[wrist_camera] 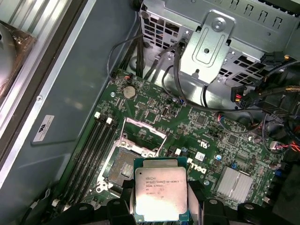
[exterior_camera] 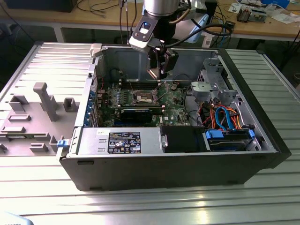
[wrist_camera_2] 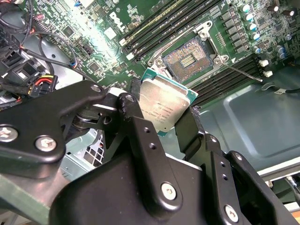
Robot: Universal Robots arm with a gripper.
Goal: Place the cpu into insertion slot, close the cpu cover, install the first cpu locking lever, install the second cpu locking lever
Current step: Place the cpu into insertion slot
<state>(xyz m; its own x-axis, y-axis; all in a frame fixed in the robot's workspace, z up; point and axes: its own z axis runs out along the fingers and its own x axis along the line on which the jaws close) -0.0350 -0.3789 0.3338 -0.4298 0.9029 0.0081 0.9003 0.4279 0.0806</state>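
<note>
Gripper (wrist_camera: 161,212) clamping chip (wrist_camera: 159,187) by two opposite edges, probably sparing underside contacts; hovering near bare socket (wrist_camera: 123,168), cover (wrist_camera: 140,133) standing raised, leaving it clear.

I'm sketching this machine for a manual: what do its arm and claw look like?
The arm is a silver-grey cylinder with black cables looping off it and a pale box with a blue light at its wrist. The claw is matt black, built of flat, rounded linkage bars joined by silver screws, and ends in two fingers.
</note>
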